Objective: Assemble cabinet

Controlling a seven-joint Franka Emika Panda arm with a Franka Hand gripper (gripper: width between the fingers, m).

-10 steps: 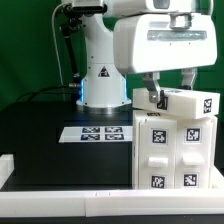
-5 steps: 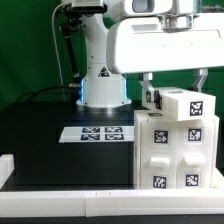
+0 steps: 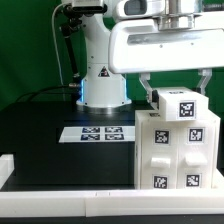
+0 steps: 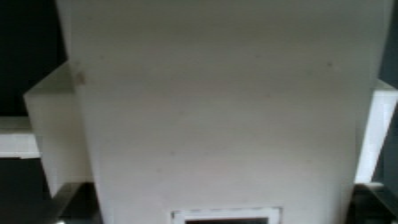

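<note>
The cabinet (image 3: 168, 155) is a large white box with black-and-white tags, standing at the exterior view's right. A smaller white tagged panel piece (image 3: 183, 106) sits level on its top. My gripper (image 3: 177, 90) hangs right over that piece, with one finger (image 3: 147, 84) at its left side and the other at its right. The jaws appear shut on the piece. In the wrist view the white piece (image 4: 222, 100) fills nearly the whole picture, with a tag edge (image 4: 226, 215) showing, and my fingertips cannot be made out.
The marker board (image 3: 100, 133) lies flat on the black table (image 3: 40, 130), left of the cabinet. The white robot pedestal (image 3: 102, 85) stands behind it. A white border (image 3: 60, 190) runs along the table's front.
The panel piece was tilted across the cabinet's top. It has turned with my gripper and now sits level on top.
</note>
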